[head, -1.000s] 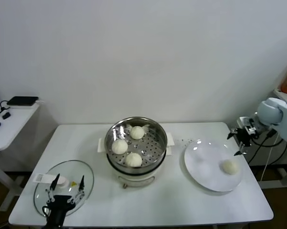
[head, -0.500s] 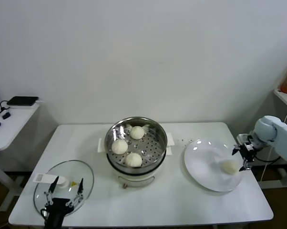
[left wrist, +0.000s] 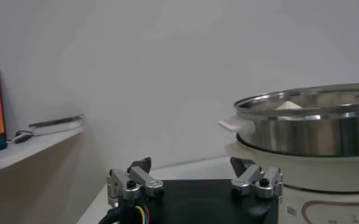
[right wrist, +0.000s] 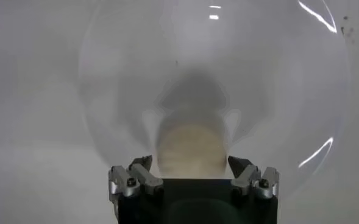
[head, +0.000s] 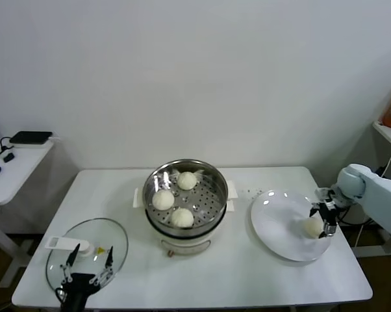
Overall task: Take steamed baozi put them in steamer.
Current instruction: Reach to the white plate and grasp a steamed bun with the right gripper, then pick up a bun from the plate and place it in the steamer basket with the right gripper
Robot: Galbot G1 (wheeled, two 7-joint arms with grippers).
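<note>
Smooth doughy baozi [head: 312, 227] between spread right end effector [head: 325, 220] fingers

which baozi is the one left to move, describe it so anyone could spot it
Find the white plate right of the steamer. One baozi lies near its right edge, between the fingers of the open right tool. It is the only bun outside the steamer.

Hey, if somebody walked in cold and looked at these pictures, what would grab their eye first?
Probably the shiny steamer at the middle of the white table, with three baozi in it. Next, the right gripper, jaws open, around the last baozi on the white plate to the right. The left gripper waits at the near left corner over a glass lid.
</note>
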